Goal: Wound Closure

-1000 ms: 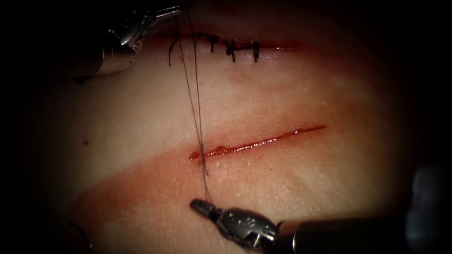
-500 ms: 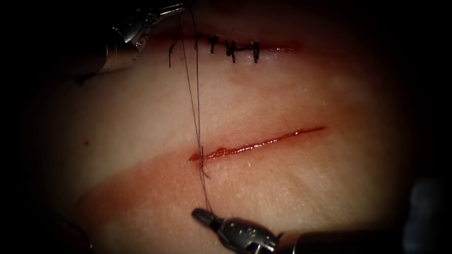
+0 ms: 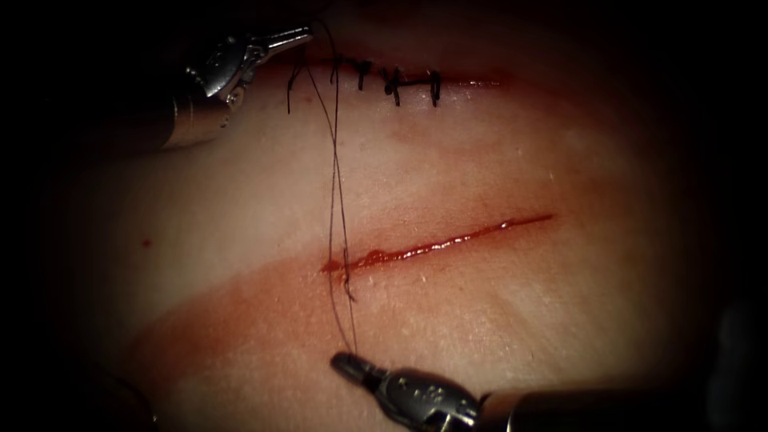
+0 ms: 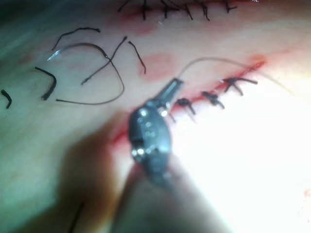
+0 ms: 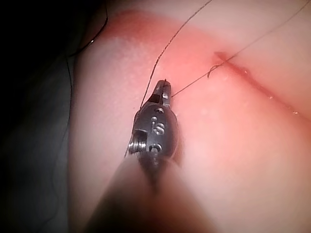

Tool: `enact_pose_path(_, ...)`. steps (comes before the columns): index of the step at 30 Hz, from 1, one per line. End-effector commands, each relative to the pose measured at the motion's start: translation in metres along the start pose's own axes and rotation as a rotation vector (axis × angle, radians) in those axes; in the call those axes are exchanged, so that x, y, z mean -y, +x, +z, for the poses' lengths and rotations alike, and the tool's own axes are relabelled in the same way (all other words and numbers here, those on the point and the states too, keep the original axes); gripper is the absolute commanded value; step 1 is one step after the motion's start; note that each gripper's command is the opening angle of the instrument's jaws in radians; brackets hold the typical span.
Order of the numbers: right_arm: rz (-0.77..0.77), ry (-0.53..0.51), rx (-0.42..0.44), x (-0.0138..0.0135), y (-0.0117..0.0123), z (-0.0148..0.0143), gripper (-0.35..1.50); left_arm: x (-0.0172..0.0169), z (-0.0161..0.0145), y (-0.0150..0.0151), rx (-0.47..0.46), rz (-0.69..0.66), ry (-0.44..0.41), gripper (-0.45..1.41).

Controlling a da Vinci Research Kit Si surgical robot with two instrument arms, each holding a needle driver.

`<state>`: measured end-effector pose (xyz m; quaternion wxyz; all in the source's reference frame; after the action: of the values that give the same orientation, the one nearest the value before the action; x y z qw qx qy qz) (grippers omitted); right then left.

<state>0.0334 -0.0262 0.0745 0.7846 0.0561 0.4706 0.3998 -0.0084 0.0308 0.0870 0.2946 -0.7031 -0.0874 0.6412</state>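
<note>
The tissue carries an open cut (image 3: 436, 242) with red fluid along it. Dark thread (image 3: 334, 176) passes through the cut's left end (image 3: 344, 270), where a small knot sits. My left tool (image 3: 298, 34) is far above the cut with its jaws shut on the thread, also seen in the left wrist view (image 4: 173, 89). My right tool (image 3: 346, 366) lies below the cut, shut on the thread's other end (image 5: 163, 90). Two strands run between the tools and bow slightly apart. A curved needle (image 4: 82, 46) lies free on the tissue, held by neither tool.
A second cut (image 3: 392, 80) above is closed with several dark stitches (image 4: 214, 97). Cut ends of thread (image 4: 46, 82) lie scattered near the needle. A reddened band of tissue (image 3: 240, 320) runs below the open cut.
The left tool has come down a little and the right tool has shifted slightly down and right. The two strands, taut before, now bow apart.
</note>
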Motion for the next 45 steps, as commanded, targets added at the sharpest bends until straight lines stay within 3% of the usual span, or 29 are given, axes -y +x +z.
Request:
enact_pose_path(1,0.004,0.001,0.002,0.0004,-0.0004,0.0004,0.61,-0.0003,0.0003,-0.0005,-0.003,0.0,-0.013,-0.45)
enact_pose_path(2,0.006,0.002,0.002,0.0003,-0.0003,0.0004,0.78,-0.0011,0.0,-0.0003,0.0,0.003,-0.016,-0.45)
enact_pose_path(3,0.009,0.003,0.004,0.0002,0.0001,0.0002,1.1,-0.0021,-0.0003,0.0001,-0.001,0.003,-0.027,-0.45)
enact_pose_path(9,0.017,0.014,0.01,-0.0003,0.0013,-0.001,1.37,-0.005,-0.0017,0.0028,-0.028,0.017,-0.042,-0.45)
enact_pose_path(14,0.019,0.027,0.035,-0.0008,0.0026,-0.003,1.42,-0.0076,-0.003,0.0059,-0.054,0.036,-0.049,-0.45)
enact_pose_path(23,-0.042,0.07,0.077,-0.0035,0.0074,-0.0069,1.4,-0.012,-0.0032,0.0114,-0.079,0.069,-0.084,-0.45)
enact_pose_path(27,-0.08,0.106,0.177,-0.0046,0.0083,-0.0089,1.47,-0.0132,-0.0028,0.0138,-0.088,0.081,-0.097,-0.45)
enact_pose_path(30,-0.089,0.121,0.191,-0.0054,0.0089,-0.0099,1.47,-0.014,-0.0026,0.0147,-0.093,0.084,-0.105,-0.45)
enact_pose_path(34,-0.115,0.123,0.192,-0.0065,0.0098,-0.0088,1.45,-0.0153,-0.0025,0.0152,-0.097,0.086,-0.113,-0.45)
enact_pose_path(40,-0.189,0.116,0.132,-0.0072,0.0101,-0.0036,1.47,-0.0175,-0.0026,0.0157,-0.105,0.085,-0.123,-0.45)
enact_pose_path(45,-0.292,0.16,0.052,-0.0067,0.0088,0.0016,1.47,-0.019,-0.0029,0.0163,-0.109,0.087,-0.133,-0.45)
